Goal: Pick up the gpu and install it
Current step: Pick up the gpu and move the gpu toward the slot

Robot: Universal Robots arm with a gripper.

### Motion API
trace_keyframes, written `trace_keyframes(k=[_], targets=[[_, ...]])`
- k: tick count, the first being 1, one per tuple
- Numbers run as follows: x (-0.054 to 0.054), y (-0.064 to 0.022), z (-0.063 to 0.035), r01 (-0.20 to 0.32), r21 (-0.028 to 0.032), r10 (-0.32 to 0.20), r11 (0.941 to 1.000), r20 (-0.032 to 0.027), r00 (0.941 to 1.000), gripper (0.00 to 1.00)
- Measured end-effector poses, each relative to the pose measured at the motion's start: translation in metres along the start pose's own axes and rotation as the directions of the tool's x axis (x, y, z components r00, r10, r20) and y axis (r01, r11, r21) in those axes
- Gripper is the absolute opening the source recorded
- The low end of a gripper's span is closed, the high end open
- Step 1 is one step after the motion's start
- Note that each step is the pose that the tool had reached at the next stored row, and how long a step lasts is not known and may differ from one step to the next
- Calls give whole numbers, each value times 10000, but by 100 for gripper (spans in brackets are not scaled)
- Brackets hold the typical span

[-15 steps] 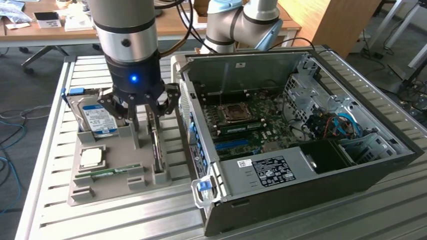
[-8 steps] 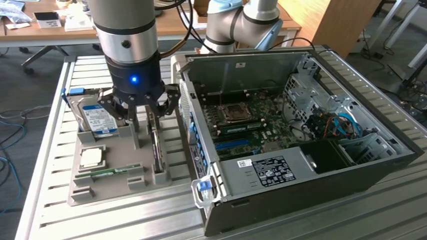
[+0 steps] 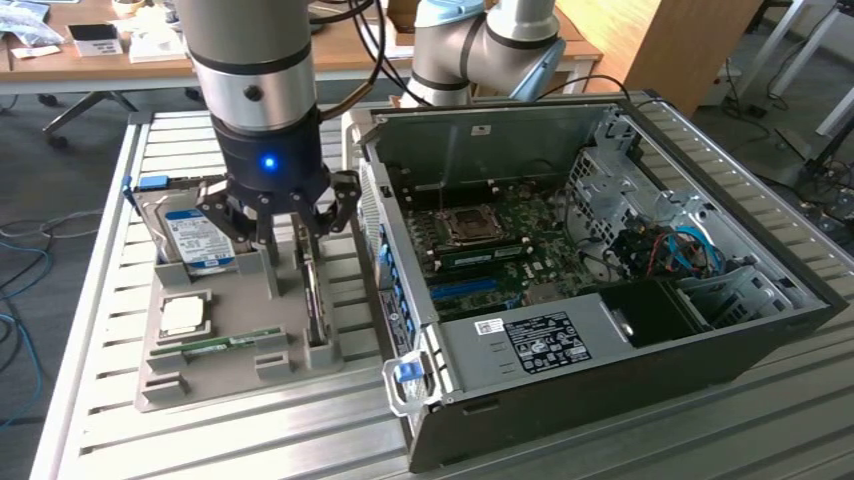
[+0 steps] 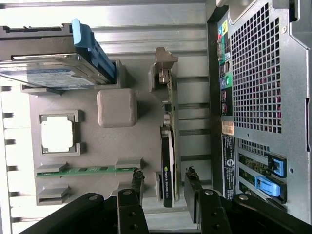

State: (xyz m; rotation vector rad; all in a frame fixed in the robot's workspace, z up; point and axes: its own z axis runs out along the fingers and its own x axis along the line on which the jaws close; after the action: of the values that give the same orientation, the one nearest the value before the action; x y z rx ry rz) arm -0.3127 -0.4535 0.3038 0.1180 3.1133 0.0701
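Pick-up step: black two-finger gripper (image 4: 165, 189) straddles the thin dark gpu card (image 4: 168, 156), fingers parted and not yet closed on it, at the grey plastic tray's (image 4: 87, 144) edge nearest the open black computer case (image 4: 258, 73); a square, centred squeeze looks called for.

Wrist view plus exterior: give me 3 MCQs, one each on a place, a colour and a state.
1. Where is the gpu?
A. On edge in the grey tray, beside the PC case
B. Installed inside the case
C. Lifted clear of the tray

2. What colour is the memory stick in the tray?
A. Red
B. Green
C. Yellow

3. How do the fingers stand?
A. Shut on the gpu
B. Open, one on each side of the gpu
C. Shut on the memory stick

Answers:
1 A: the card stands in its tray slot, outside the case wall.
2 B: the long, narrow board is green.
3 B: the wrist view shows a gap between each finger and the card.
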Motion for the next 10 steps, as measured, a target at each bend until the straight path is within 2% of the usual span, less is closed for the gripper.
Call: trace_keyframes(k=[10], targets=[[0, 0, 6, -1, 0, 1, 10000, 1, 10000, 47]])
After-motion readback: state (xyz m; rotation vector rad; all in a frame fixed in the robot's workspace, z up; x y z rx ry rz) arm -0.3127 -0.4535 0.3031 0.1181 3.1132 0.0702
